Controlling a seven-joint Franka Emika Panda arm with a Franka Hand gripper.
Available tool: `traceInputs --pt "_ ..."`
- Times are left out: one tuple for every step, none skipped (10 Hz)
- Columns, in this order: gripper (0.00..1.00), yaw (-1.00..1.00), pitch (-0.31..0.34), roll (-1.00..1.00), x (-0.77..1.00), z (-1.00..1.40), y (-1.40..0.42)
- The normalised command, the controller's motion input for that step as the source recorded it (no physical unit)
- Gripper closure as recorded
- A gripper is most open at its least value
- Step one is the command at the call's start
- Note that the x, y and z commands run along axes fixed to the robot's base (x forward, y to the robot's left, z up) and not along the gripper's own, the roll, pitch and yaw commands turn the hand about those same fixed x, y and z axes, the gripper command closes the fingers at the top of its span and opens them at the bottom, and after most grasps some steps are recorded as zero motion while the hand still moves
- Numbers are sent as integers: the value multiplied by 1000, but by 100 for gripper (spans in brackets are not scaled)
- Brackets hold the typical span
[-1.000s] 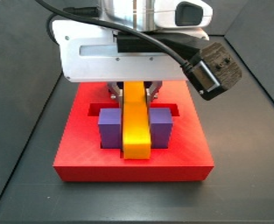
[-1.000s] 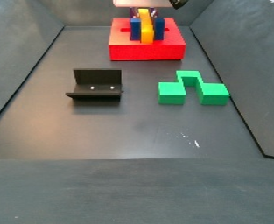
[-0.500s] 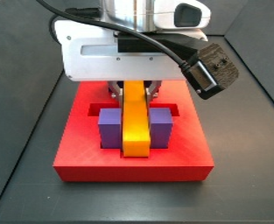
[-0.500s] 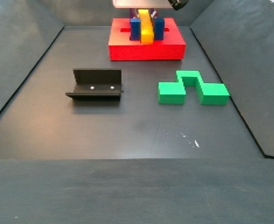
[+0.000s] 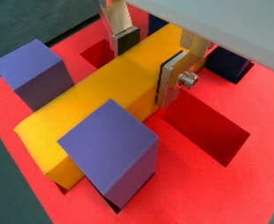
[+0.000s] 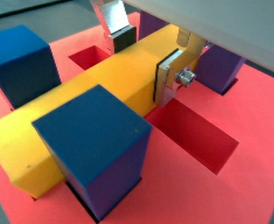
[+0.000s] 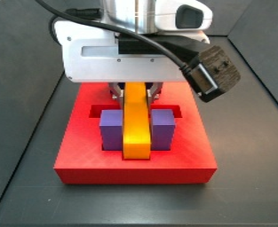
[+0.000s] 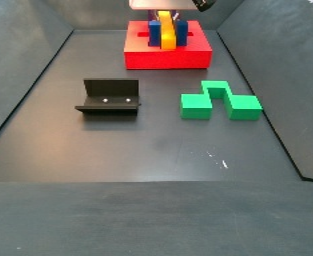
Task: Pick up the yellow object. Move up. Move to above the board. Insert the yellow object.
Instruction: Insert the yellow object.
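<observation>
The yellow object (image 5: 98, 96) lies lengthwise across the board (image 5: 262, 166), low between the two purple posts (image 5: 109, 153) and the two dark blue posts (image 6: 92, 140). My gripper (image 5: 147, 63) is directly over the board, with one finger on each long side of the bar and both dark pads against it. It also shows in the other wrist view (image 6: 146, 59). In a side view the bar (image 7: 136, 124) runs from under the gripper (image 7: 135, 89) toward the board's near edge (image 7: 135, 173). In the far side view the board (image 8: 166, 60) stands at the back.
A green zigzag block (image 8: 222, 101) lies mid-floor to the right. The fixture (image 8: 108, 97) stands to its left. Dark walls enclose the floor on the sides. Open square recesses (image 5: 203, 131) show in the board beside the bar.
</observation>
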Motion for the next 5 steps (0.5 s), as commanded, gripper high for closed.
traceInputs --pt "100 -154 4 123 0 -57 -23" --pt "100 -71 0 111 0 -40 -71" --pt "100 0 0 77 14 -134 -11" --pt "100 0 0 91 0 -269 0" --pt "100 0 -3 94 0 -380 0"
